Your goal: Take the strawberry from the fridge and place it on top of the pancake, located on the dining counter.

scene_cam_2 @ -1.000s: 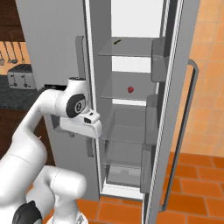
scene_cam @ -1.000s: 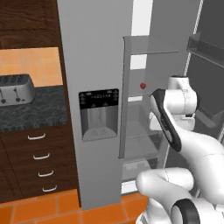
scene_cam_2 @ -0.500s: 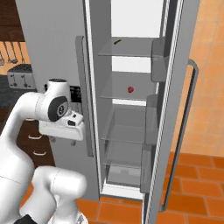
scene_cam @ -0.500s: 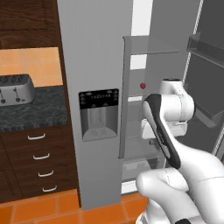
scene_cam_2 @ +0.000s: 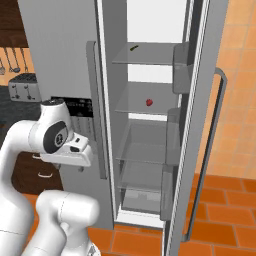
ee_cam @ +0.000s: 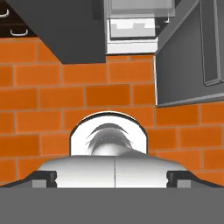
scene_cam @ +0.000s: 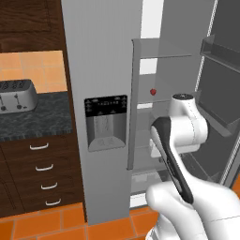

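Both base views face the open fridge (scene_cam: 98, 70); hand view looks floorward.

Your layout, item by item. Fridge (scene_cam: 101, 70): dead ahead, right door swung open at your 2 o'clock, left door shut. Dispenser panel (scene_cam: 106, 123): on the shut door, at mid height. Strawberry (scene_cam_2: 149, 102): inside the fridge, on the second shelf (scene_cam_2: 145, 107) from the top, toward the front. Small item (scene_cam_2: 133, 48): on the top shelf, above the strawberry. Toaster (scene_cam: 17, 95): on the wall counter (scene_cam: 33, 119) at your 10 o'clock, left of the fridge. Drawers (scene_cam: 42, 173): stacked under that counter. Floor tiles (ee_cam: 87, 96): straight below the hand.
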### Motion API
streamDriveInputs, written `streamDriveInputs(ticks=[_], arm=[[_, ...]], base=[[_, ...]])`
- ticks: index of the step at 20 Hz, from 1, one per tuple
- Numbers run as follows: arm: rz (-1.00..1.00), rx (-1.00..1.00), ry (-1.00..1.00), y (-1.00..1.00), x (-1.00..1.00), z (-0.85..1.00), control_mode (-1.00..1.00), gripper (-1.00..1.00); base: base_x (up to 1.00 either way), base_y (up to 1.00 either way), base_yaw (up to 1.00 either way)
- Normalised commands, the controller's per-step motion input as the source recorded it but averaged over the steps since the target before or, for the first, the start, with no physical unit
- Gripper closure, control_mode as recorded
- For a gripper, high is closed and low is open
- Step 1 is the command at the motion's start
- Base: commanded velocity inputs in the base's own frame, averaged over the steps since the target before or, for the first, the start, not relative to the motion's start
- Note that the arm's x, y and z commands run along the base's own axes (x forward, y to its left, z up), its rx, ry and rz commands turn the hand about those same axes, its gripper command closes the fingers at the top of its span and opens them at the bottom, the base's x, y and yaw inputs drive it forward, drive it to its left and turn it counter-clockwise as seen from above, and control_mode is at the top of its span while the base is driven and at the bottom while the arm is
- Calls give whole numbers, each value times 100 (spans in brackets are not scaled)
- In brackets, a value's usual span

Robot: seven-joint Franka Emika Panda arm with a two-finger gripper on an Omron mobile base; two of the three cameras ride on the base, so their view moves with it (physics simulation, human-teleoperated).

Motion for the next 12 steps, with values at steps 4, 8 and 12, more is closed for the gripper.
streamDriveInputs(ticks=[4,8,12], arm=[[0,0,-4,0,0,0,-100,-100],[0,0,-3,0,0,0,-100,-100],[0,0,0,0,0,0,100,-100]], base=[[0,0,0],[0,0,0],[1,0,0]])
